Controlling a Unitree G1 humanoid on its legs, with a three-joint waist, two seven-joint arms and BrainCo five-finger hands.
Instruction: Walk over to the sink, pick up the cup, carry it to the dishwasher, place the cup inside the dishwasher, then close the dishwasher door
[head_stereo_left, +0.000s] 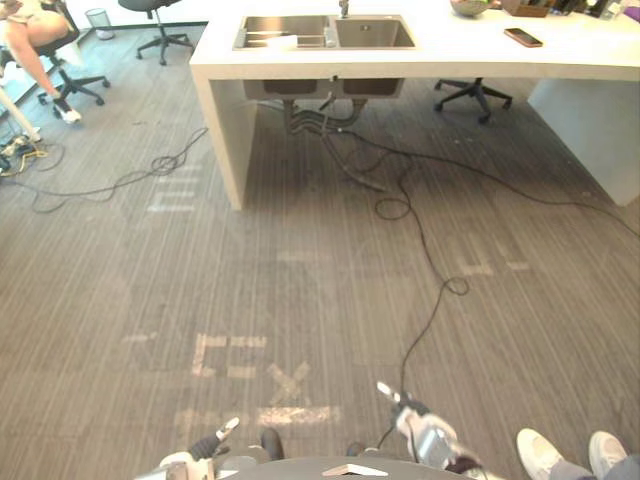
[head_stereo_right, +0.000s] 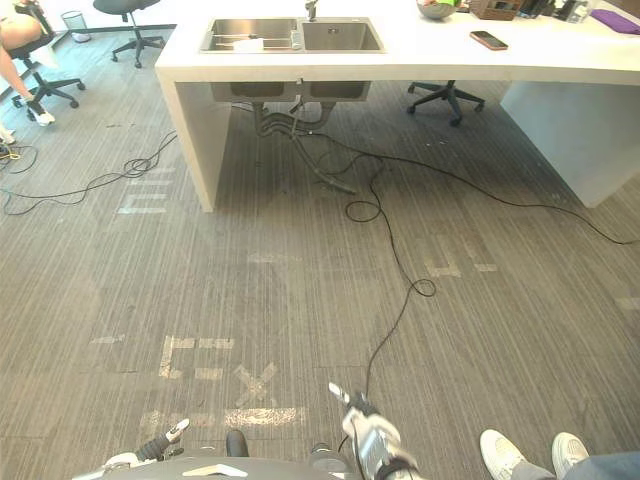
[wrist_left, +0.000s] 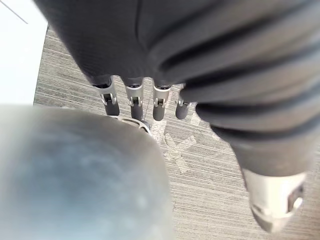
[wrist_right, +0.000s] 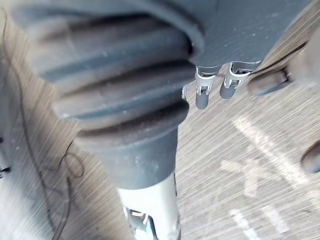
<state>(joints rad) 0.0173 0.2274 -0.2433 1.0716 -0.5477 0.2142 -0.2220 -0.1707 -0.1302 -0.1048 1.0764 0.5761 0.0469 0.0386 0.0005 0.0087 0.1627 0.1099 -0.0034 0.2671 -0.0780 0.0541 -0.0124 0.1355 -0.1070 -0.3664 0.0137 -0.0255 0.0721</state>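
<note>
Empty hands, far from the shiny steel sink (head_stereo_left: 372, 33)
Left hand (wrist_left: 134, 97) and right hand (wrist_right: 202, 97): fingers straight, holding nothing. A small pale thing (head_stereo_left: 283, 41) lies in the sink's left bowl; I cannot tell if it is the cup.

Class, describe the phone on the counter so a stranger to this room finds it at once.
Across the room stands a long white counter with a steel double sink at its left end. Right of the sink lies the phone: a flat dark rectangle alone on the bare top, unlike the round bowl farther back.
</note>
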